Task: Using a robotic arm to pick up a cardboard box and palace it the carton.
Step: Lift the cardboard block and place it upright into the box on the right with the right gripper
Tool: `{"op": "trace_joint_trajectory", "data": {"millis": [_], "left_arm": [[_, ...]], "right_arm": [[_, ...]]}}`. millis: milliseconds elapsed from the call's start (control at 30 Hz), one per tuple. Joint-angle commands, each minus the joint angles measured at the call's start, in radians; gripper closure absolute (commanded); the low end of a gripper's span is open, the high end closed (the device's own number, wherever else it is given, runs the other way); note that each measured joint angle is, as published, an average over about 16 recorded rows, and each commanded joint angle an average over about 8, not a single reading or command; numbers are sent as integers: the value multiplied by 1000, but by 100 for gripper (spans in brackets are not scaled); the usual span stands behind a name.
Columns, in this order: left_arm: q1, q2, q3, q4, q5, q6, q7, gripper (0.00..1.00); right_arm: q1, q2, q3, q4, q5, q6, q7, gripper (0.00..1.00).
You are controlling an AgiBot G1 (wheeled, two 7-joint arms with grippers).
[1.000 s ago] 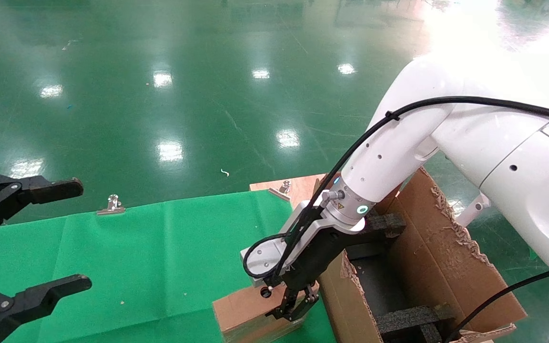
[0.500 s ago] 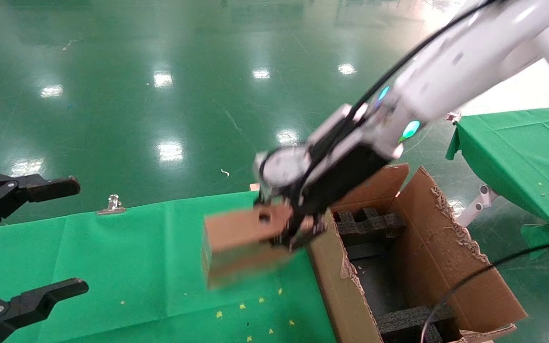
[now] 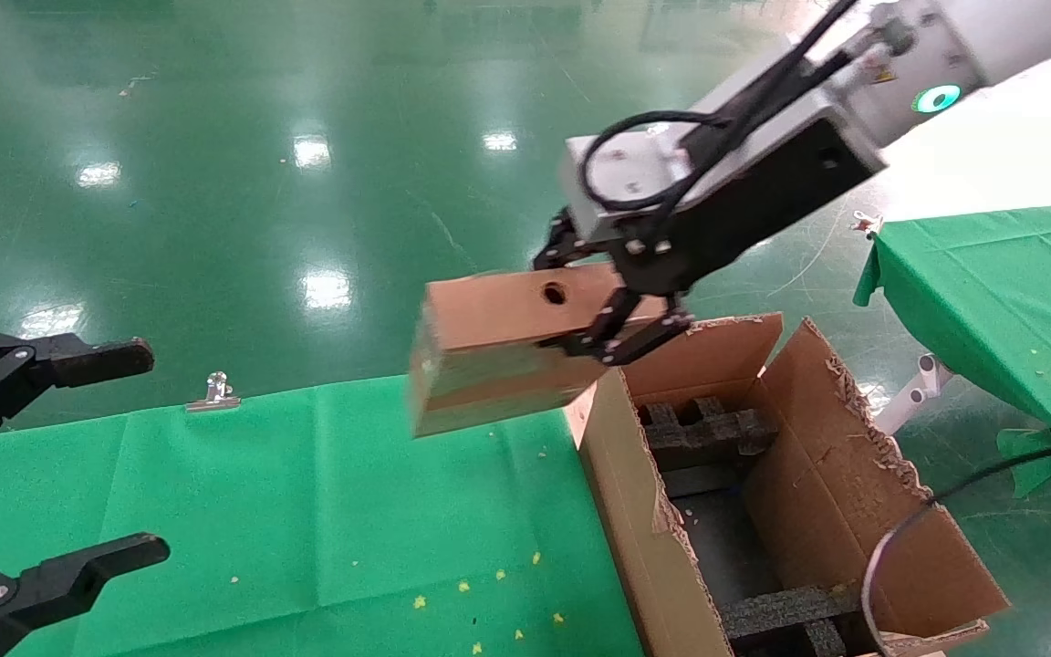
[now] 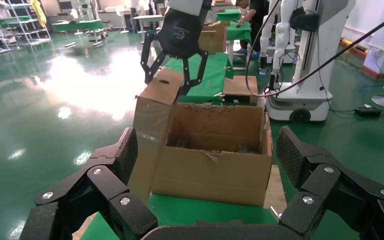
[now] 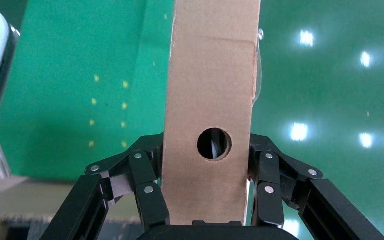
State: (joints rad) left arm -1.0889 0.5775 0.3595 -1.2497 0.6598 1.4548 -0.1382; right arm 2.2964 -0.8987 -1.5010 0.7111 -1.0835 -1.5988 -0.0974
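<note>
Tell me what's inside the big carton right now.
The carton holds black foam inserts at both ends, with a bare gap between. Its floor is mostly shadowed. The cardboard box hangs outside in the right gripper.

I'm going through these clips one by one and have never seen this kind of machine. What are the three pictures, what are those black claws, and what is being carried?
This is a two-armed robot, and each black claw is one of its hands. The wide picture comes from a camera on its head, looking down at a table with a green cloth. The other two come from cameras on its wrists.

The right hand is up in the air, clamped on one end of a small cardboard box with a round hole in it. In the right wrist picture, the fingers press on both sides of that box.

On the table's right end stands a large open carton with torn flaps and black foam inserts inside. The box hangs above the table's edge, next to the carton.

The left hand waits open at the table's left edge, holding nothing.
</note>
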Motion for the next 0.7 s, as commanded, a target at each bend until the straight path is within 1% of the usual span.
{"op": "trace_joint_trajectory", "data": {"millis": [33, 167, 333, 567, 700], "left_arm": [[0, 0, 0, 0, 0, 0, 0, 0], [0, 0, 0, 0, 0, 0, 0, 0], [0, 0, 0, 0, 0, 0, 0, 0], [0, 0, 0, 0, 0, 0, 0, 0], [0, 0, 0, 0, 0, 0, 0, 0]], "right_arm": [[19, 13, -29, -7, 17, 0, -7, 100], [83, 66, -106, 0, 21, -2, -6, 100], [169, 146, -225, 36, 27, -4, 14, 100], [270, 253, -391, 86, 39, 0, 73, 100], [302, 304, -467, 89, 33, 9, 116, 100]]}}
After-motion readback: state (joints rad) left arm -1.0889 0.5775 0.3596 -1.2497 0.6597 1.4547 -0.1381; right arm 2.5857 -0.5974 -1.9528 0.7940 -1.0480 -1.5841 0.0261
